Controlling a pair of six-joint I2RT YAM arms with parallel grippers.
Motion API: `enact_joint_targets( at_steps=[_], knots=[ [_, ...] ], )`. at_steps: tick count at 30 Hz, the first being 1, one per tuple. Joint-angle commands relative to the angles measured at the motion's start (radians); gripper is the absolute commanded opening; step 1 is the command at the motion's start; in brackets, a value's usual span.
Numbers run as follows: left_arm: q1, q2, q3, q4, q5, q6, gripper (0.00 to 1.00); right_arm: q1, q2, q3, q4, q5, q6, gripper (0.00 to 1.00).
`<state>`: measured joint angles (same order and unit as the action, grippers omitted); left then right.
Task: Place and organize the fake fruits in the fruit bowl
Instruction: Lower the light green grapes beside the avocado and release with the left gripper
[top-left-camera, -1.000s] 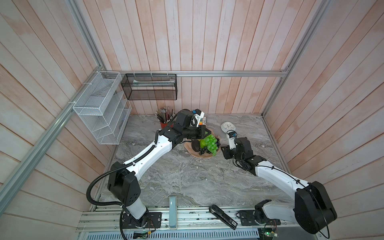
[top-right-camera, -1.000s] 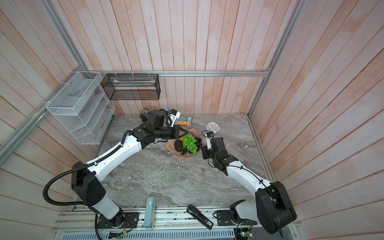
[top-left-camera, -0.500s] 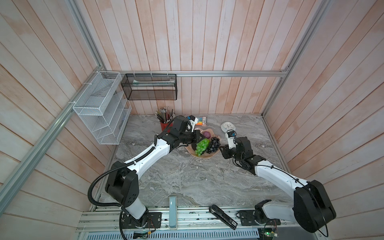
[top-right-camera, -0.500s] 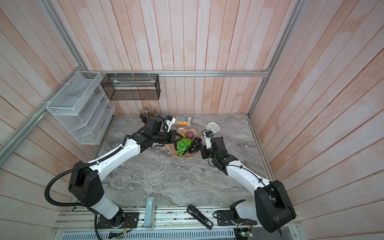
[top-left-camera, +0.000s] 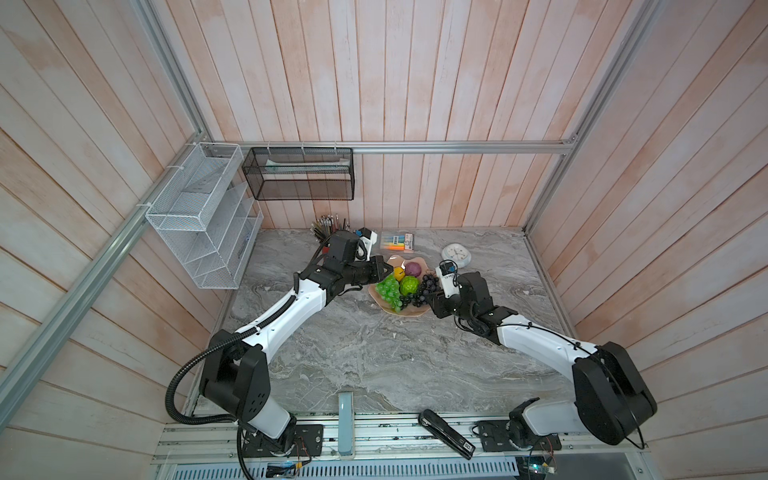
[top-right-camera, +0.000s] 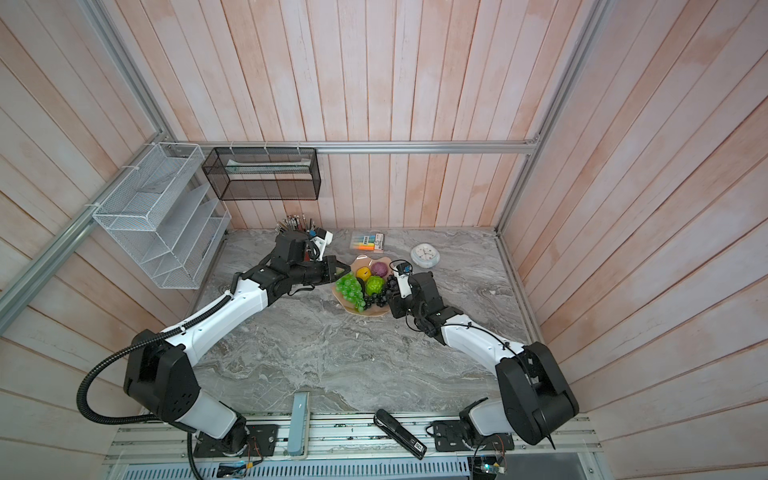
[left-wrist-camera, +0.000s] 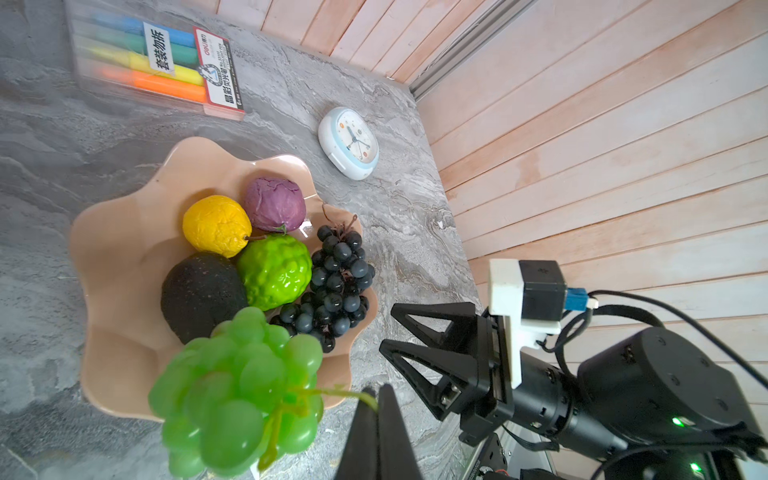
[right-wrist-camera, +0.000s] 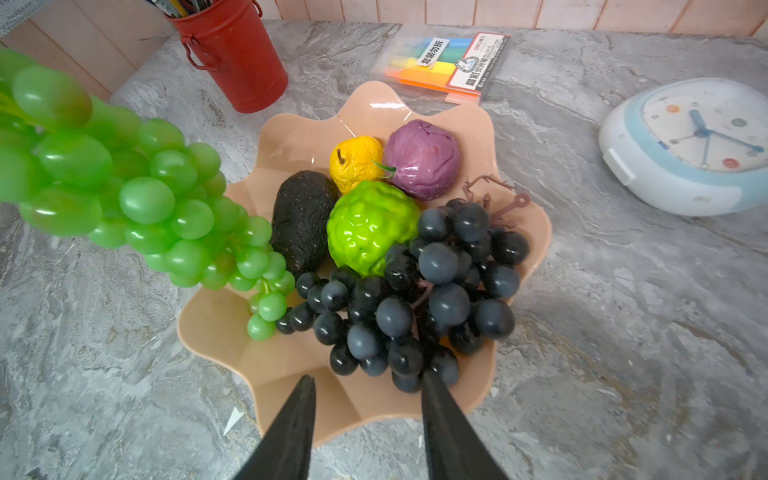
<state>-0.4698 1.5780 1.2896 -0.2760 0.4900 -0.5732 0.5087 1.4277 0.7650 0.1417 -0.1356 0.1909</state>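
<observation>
Grey marble desk (top-left-camera: 374, 353) with two arms at work. Within the last second the left arm (top-left-camera: 291, 311) has drawn back from over the middle of the peach bowl (top-left-camera: 397, 262) toward its own side.

The green grapes (left-wrist-camera: 237, 395) have travelled with it. They now hang at the bowl's left edge rather than over its centre, and the fruits they covered show again. We see the left claw (left-wrist-camera: 377, 392) pressed together, pinching the bunch by its thin green stem. The tail of the bunch reaches over the bowl beside the dark grapes (right-wrist-camera: 436, 291); we cannot tell whether it touches anything.

The dark grapes, the avocado (right-wrist-camera: 303, 220), the bumpy green ball (right-wrist-camera: 370, 224), the purple ball (right-wrist-camera: 422, 158) and the yellow ball (right-wrist-camera: 355, 160) lie inside the bowl, packed toward the middle and right.

The right claw (right-wrist-camera: 368, 380) has moved in toward the bowl: spread, holding nothing, at the near rim just beside the dark grapes.

We judge that five fruits are placed and the sixth is being re-sited. The bare left side of the bowl looks like the free spot for it.
</observation>
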Motion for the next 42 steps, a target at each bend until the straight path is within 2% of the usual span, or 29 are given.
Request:
enact_joint_targets(
  at_steps=[1,20,34,42],
  knots=[
    [0.010,-0.015,-0.005,0.010,-0.007,0.035,0.00,0.015,0.053,0.060,0.055,-0.029,-0.005,0.42],
    [0.068,0.152,0.113,-0.042,0.006,0.121,0.00,0.111,0.341,0.158,0.226,-0.084,-0.021,0.40],
    [0.078,0.356,0.267,-0.035,0.028,0.138,0.00,0.137,0.366,0.159,0.230,-0.102,-0.011,0.39],
    [0.088,0.449,0.309,-0.009,0.066,0.147,0.00,0.137,0.317,0.128,0.217,-0.044,-0.025,0.39]
  ],
)
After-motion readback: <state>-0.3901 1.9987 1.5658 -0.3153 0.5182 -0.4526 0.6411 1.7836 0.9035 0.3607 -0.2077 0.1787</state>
